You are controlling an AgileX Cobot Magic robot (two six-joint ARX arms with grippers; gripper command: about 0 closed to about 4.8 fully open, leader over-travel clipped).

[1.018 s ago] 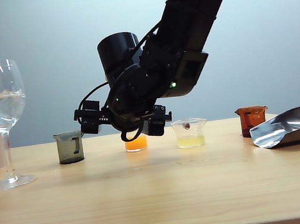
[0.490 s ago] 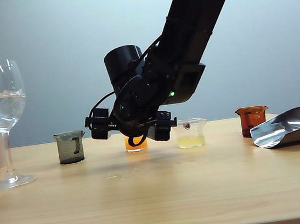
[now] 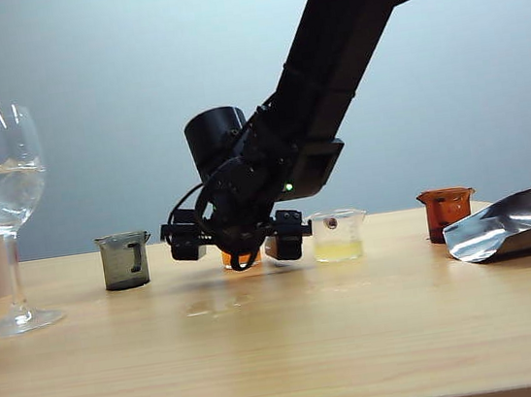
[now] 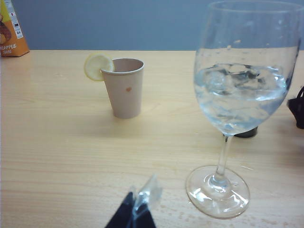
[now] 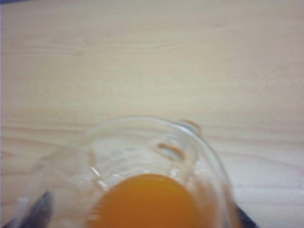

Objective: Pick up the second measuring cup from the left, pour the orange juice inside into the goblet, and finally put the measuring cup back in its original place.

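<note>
Along the tabletop's far edge, our right gripper (image 3: 234,238) has sunk, jaws spread, around the second measuring cup (image 5: 142,175); we judge closing comes next. Left gripper (image 4: 137,211): cannot tell.

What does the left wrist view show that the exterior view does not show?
Only the left wrist view: a juice carton.

Only the exterior view: the second measuring cup of orange juice and a foil bag.

Both: the goblet, a paper cup with a lemon slice on its rim, the grey cup, the right pincer and the table.
</note>
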